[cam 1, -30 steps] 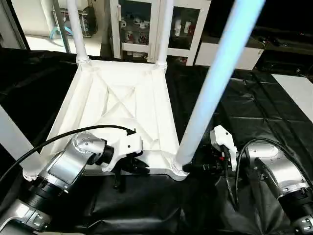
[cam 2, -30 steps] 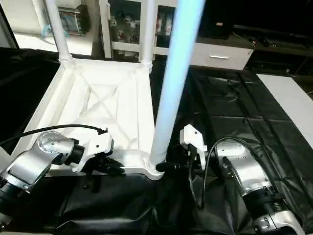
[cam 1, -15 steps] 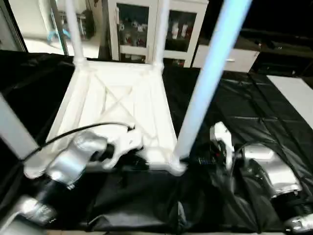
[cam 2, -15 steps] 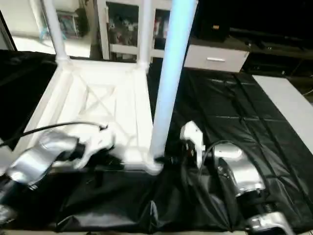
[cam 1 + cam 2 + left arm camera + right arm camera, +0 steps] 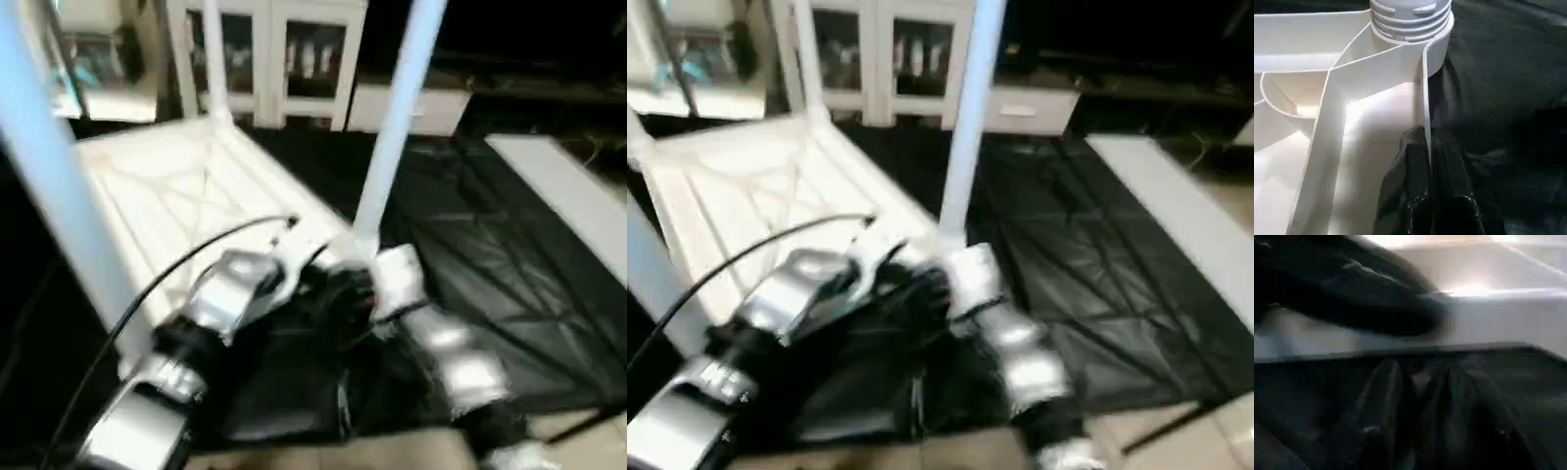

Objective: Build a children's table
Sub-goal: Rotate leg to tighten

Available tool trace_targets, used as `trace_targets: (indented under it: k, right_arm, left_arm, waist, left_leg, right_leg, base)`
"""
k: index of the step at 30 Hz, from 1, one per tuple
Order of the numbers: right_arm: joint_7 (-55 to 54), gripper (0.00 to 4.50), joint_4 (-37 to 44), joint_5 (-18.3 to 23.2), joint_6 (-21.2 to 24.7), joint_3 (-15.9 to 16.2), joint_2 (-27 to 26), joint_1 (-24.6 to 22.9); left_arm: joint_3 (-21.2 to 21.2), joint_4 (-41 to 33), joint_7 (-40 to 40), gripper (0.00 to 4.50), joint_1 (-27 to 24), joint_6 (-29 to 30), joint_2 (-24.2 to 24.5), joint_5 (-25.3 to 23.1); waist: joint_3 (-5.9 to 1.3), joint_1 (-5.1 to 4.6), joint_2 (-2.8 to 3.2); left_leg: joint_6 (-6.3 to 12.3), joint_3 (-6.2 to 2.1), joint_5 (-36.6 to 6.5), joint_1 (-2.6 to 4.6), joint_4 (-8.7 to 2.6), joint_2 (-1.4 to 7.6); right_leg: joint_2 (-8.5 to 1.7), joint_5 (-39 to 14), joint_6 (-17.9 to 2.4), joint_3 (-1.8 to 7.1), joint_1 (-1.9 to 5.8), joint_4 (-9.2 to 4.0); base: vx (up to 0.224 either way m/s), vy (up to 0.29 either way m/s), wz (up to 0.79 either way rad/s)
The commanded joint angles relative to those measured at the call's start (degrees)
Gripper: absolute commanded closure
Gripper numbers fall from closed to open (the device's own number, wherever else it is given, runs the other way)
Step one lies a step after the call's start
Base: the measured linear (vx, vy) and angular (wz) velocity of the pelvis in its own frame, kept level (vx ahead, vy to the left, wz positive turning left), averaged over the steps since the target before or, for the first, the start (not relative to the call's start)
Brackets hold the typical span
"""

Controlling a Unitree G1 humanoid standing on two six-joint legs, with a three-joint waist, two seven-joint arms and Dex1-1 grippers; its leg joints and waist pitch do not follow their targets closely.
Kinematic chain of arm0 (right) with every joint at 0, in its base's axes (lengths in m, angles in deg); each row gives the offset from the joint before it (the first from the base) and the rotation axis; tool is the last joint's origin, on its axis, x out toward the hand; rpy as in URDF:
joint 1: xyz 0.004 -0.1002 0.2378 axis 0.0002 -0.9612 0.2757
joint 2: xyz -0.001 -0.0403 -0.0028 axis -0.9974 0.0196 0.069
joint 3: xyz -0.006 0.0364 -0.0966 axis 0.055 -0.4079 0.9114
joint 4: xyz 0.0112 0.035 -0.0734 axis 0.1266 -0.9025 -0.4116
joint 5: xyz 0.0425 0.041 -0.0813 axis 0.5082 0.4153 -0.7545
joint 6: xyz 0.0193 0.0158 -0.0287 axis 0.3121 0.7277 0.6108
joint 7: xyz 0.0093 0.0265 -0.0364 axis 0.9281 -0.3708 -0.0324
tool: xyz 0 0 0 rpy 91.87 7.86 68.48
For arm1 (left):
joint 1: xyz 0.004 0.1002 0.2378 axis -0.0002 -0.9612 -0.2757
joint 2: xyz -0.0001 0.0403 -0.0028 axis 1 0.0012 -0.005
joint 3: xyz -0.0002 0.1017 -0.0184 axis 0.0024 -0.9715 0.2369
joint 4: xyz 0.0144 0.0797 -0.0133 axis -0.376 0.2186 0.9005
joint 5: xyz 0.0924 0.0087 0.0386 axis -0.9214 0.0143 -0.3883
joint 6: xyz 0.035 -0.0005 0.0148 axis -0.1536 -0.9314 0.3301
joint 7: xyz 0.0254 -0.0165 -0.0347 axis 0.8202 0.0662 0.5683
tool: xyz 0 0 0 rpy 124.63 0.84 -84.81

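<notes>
**Placement.** The table top (image 5: 186, 186) lies upside down, ribbed side up, on a surface (image 5: 460, 176) draped in a black sheet (image 5: 509, 255). By my judgement this is so the legs can be stood upward into the corners. It takes up the middle and 10 o'clock part of the head view.

**Legs.** Each leg rises from a corner of the top.
- One is at about 3 o'clock of the top (image 5: 397, 117).
- One is at 12 o'clock (image 5: 216, 59).
- One is close to the camera at 9 o'clock (image 5: 49, 196).

**Grip.**
- The left gripper (image 5: 1425, 134) is pinching the thin rim wall of the top, one finger on each side. It sits just beside a corner socket (image 5: 1437, 54) with a ribbed leg end seated in it. This looks like a hold for turning or steadying the assembly.
- The right gripper (image 5: 1422, 369) is near the same near edge. Whether it is spread or pressed together cannot be told.

**Count.** One top, three legs confirmed with a fourth not made out, and two grippers. A cabinet (image 5: 284, 59) stands behind at 12 o'clock.
</notes>
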Motion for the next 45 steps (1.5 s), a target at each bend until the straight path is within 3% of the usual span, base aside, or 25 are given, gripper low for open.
trace_targets:
  k: [1, 2, 4, 5, 6, 8, 12, 13, 15, 16, 18, 21, 22, 25, 26, 27, 28, 32, 37, 45]
  right_arm:
    - [1.98, 2.98, 1.71, 1.01, -1.38, -0.84, 1.34, 0.58]
    - [2.79, 2.98, 2.39, 1.32, -1.94, -1.12, 1.61, 0.39]
    - [3.66, 2.98, 4.11, 2.31, -2.32, -2.03, 1.67, -0.1]
    - [5.45, 2.98, 6.83, 4.32, -1.27, -2.86, 1.95, -0.9]
    - [7.13, 2.82, 9.4, 5.73, -0.54, -3.26, 2.65, -1.71]
    - [8.63, 2.71, 12.06, 6.92, -0.09, -3.5, 3.82, -2.64]
    - [14.35, 2.32, 19.26, 10.55, 2.72, -4.33, 8.67, -5.59]
    - [17.54, 2.32, 21.82, 12.13, 4.12, -4.65, 11.39, -6.66]
    - [19.61, 2.1, 23.49, 13.12, 5.07, -4.9, 13.18, -7.36]
    - [23.89, 1.99, 25.66, 13.76, 6.08, -5.35, 17.74, -8.57]
    - [27.61, 1.92, 25.79, 13.65, 6.24, -5.6, 21.8, -9.13]
    - [32.25, 1.63, 25.35, 13.79, 6.48, -5.44, 26.48, -9.5]
    - [34.5, 1.56, 24.58, 13.7, 6.26, -5.18, 28.46, -9.21]
    - [37.77, 1.33, 22.62, 14.01, 6.09, -5.11, 31.05, -7.96]
    - [38.13, 1.33, 22.19, 14.23, 6.14, -5.21, 31.22, -7.57]
    - [39.12, 1.2, 21.57, 14.72, 6.3, -5.14, 31.43, -6.9]
    - [40.75, 1.1, 20.68, 15.21, 6.36, -4.79, 31.73, -6.02]
    - [42.85, 0.87, 19.2, 14.95, 6.03, -3.75, 31.92, -4.77]
    - [41.89, 0.33, 15.22, 9.84, 1.25, -0.27, 30.07, -2.31]
    - [43.99, 0.33, 11.73, 8.31, -1.42, 2.85, 27.89, -0.13]
  left_arm:
    - [0.14, -0.41, 0.64, 4.5, 0.88, -1.45, 1.12, -0.27]
    - [0.04, -0.52, 0.96, 4.5, 0.6, -1.68, 1.56, -0.45]
    - [-0.08, -0.47, 1.46, 4.5, 0.2, -2.12, 2.14, -0.73]
    - [-0.63, -0.7, 2.47, 4.5, -0.22, -3.33, 2.95, -1.03]
    - [-1.04, -0.89, 3.2, 4.5, -0.51, -4.19, 3.51, -1.22]
    - [-1.17, -1.74, 3.75, 4.5, -1.25, -3.76, 4.45, -1.23]
    - [-1.5, -4.11, 6.27, 4.5, -3.3, -4.46, 7.24, -1.09]
    - [-1.59, -5.09, 7.53, 4.5, -4.05, -4.57, 8.34, -0.84]
    - [-1.68, -5.7, 8.4, 4.5, -4.54, -4.71, 9.08, -0.65]
    - [-1.95, -7.51, 12.16, 4.5, -5.95, -5.42, 10.99, 0.6]
    - [-2.97, -9.04, 16.9, 4.5, -7.28, -8.87, 13.13, 1.54]
    - [-4.14, -11.71, 22.89, 4.5, -9.02, -10.88, 15.58, 3.18]
    - [-4.86, -13.55, 25.89, 4.5, -9.83, -10.76, 16.92, 4.09]
    - [-6.04, -16.28, 30.01, 4.5, -10.84, -10.73, 18.83, 5.23]
    - [-6.16, -16.61, 30.45, 4.5, -10.92, -10.86, 18.98, 5.38]
    - [-6.19, -17.38, 31.38, 4.5, -11.16, -10.79, 19.16, 5.97]
    - [-6.41, -18.76, 32.94, 4.5, -11.56, -10.16, 19.42, 6.96]
    - [-6.83, -20.51, 34.49, 4.5, -12.12, -9.58, 19.75, 7.66]
    - [-7.48, -22.59, 35.85, 4.5, -12.92, -8.69, 20.07, 8.04]
    - [-7.49, -22.3, 35.22, 4.5, -12.66, -8.64, 20.22, 7.28]
  waist:
    - [-4.43, 1.36, -0.08]
    - [-4.28, 1.38, 0.23]
    - [-4.18, 1.48, 0.59]
    - [-4.22, 1.61, 0.36]
    - [-4.21, 1.71, 0.39]
    - [-4.11, 1.76, 0.26]
    - [-3.71, 1.9, 0.63]
    - [-3.69, 1.83, 0.39]
    - [-3.76, 1.96, 0.42]
    - [-3.87, 1.86, 0.51]
    - [-3.8, 1.89, 0.34]
    - [-3.73, 1.93, 0.26]
    - [-3.67, 1.87, -0.16]
    - [-3.77, 2.21, 0.03]
    - [-3.81, 2.21, -0.41]
    - [-3.78, 2.33, -0.2]
    - [-3.81, 2.48, -0.53]
    - [-3.87, 3.02, -0.34]
    - [-3.88, 3.16, -0.86]
    - [-3.95, 3.14, -0.79]
  left_leg:
    - [0.64, 0.3, -4.57, -0.23, -3.27, 1.72]
    - [1.38, 0.6, -3.14, -0.57, -3.55, 1.85]
    - [1.05, 0.82, -5.26, -0.89, -3.88, 1.97]
    - [1.14, 0.94, -7.42, -0.28, -3.91, 2.05]
    - [1.31, 0.98, -7.86, -0.15, -3.9, 2.08]
    - [1.95, 1.04, -8.6, -0.09, -4.07, 2.2]
    - [1.28, 1.05, -12.08, 0.31, -4.42, 2.37]
    - [1.08, 1.04, -12.78, 0.18, -4.45, 2.29]
    - [1.28, 1.0, -12.73, 0.3, -4.52, 2.45]
    - [1.33, 0.95, -12.42, 0.24, -4.53, 2.47]
    - [1.73, 1.03, -11.79, 0.09, -4.46, 2.43]
    - [2.01, 1.33, -12.61, 0.4, -4.31, 2.38]
    - [2.21, 1.41, -12.91, 0.39, -4.29, 2.39]
    - [2.34, 1.54, -12.24, 0.75, -4.19, 2.61]
    - [2.52, 1.71, -12.1, 0.91, -4.1, 2.65]
    - [2.62, 1.77, -11.36, 0.98, -4.08, 2.63]
    - [2.76, 1.89, -11.48, 1.04, -4.02, 2.63]
    - [2.74, 2.01, -10.5, 1.19, -3.87, 2.72]
    - [1.69, 1.96, -10.98, 0.92, -3.89, 2.57]
    - [1.58, 1.87, -10.9, 0.78, -3.91, 2.52]
  right_leg:
    - [-3.71, -18.35, -5.73, 4.06, 2.68, -6.01]
    - [-3.05, -10.56, -8.39, 3.8, 2.98, -5.1]
    - [-2.5, -7.57, -9.71, 3.66, 3.29, -4.86]
    - [-2.5, -7.72, -10.24, 3.76, 3.16, -5.08]
    - [-2.47, -7.76, -10.33, 3.82, 3.21, -5.12]
    - [-2.45, -7.77, -10.15, 3.88, 3.26, -5.18]
    - [-2.48, -13.96, -8.62, 4.04, 2.94, -5.85]
    - [-2.44, -15.79, -7.9, 4.05, 3.01, -6.07]
    - [-2.43, -15.2, -7.83, 4.14, 3.01, -6.11]
    - [-2.39, -14.24, -8.18, 4.09, 3.16, -6.02]
    - [-2.28, -13.19, -8.45, 4.09, 3.2, -5.93]
    - [-2.37, -15.62, -8.68, 4.22, 2.78, -6.15]
    - [-2.37, -16.75, -8.59, 4.2, 2.72, -6.24]
    - [-2.44, -15.99, -9.37, 4.37, 2.42, -6.06]
    - [-2.37, -15.26, -9.77, 4.43, 2.31, -6.02]
    - [-2.24, -13.42, -10.65, 4.52, 2.24, -5.69]
    - [-2.24, -13.13, -10.88, 4.54, 2.26, -5.64]
    - [-2.19, -11.0, -11.84, 4.62, 2.1, -5.19]
    - [-2.44, -13.74, -10.62, 4.63, 2.29, -5.33]
    - [-2.27, -13.2, -9.99, 4.65, 2.37, -5.27]
  base:
    - [0.026, -0.058, 0.02]
    - [0.0, 0.0, 0.0]
    - [0.0, 0.0, 0.0]
    - [0.0, 0.0, 0.0]
    - [0.0, 0.0, 0.0]
    - [0.0, 0.0, 0.0]
    - [0.0, 0.0, 0.0]
    - [0.0, 0.0, 0.0]
    - [0.0, 0.0, 0.0]
    - [0.0, 0.0, 0.0]
    - [0.0, 0.0, 0.0]
    - [0.0, 0.0, 0.0]
    - [0.0, 0.0, 0.0]
    - [0.0, 0.0, 0.0]
    - [0.0, 0.0, 0.0]
    - [0.0, 0.0, 0.0]
    - [0.0, 0.0, 0.0]
    - [0.0, 0.0, 0.0]
    - [0.0, 0.0, 0.0]
    - [0.0, 0.0, 0.0]
